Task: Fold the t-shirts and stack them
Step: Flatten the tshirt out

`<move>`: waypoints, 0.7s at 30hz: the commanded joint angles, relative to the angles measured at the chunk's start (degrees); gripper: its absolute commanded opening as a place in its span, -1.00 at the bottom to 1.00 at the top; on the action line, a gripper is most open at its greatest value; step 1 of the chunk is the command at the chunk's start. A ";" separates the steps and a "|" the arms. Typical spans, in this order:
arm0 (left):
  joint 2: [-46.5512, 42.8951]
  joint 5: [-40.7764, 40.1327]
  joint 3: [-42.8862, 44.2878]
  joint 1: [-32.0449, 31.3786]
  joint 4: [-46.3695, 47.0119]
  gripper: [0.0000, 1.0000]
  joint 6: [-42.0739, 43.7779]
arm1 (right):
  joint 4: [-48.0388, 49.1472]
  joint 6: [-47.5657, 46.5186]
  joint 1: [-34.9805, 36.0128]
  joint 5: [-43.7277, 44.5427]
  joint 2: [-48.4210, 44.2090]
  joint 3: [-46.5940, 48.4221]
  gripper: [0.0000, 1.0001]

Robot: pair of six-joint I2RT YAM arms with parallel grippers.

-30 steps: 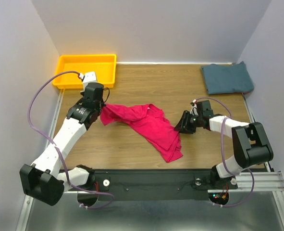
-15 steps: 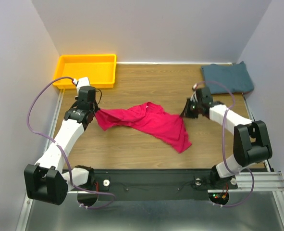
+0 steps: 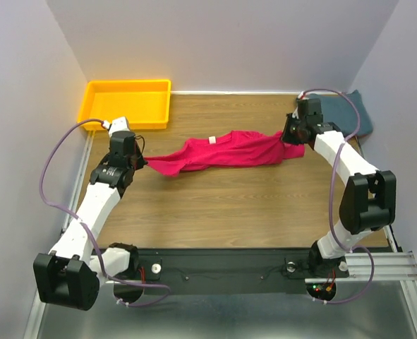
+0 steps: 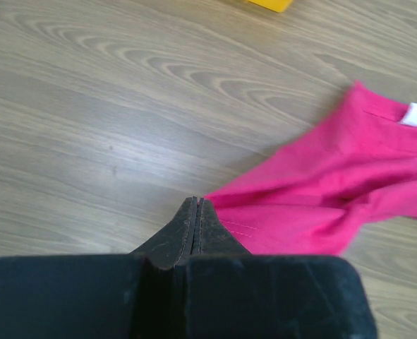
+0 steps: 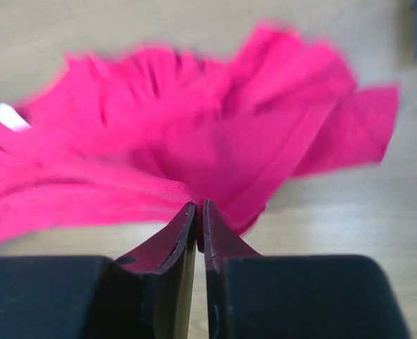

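The crimson-pink t-shirt (image 3: 226,152) is stretched in a long band across the middle of the wooden table, its white neck label facing up. My left gripper (image 3: 142,162) is shut on its left end; the left wrist view shows the closed jaws (image 4: 195,203) pinching the cloth edge (image 4: 321,198). My right gripper (image 3: 291,139) is shut on its right end, with pink cloth (image 5: 194,148) fanning out from the closed jaws (image 5: 199,206). The folded teal-blue t-shirt (image 3: 346,111) lies at the far right corner, partly behind my right arm.
A yellow plastic tray (image 3: 127,104) stands at the far left corner. Grey walls close in the table on the left, back and right. Bare wood (image 3: 215,205) lies in front of the pink shirt.
Both grippers have pulled apart, the right one moving far back and right. The pink shirt went from a bunched diagonal heap to a stretched band across the table.
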 commanded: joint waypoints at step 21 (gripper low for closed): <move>-8.37 6.18 -2.21 0.48 1.23 -1.00 -2.10 | 4.05 -7.36 0.18 -6.65 -11.46 -23.17 0.41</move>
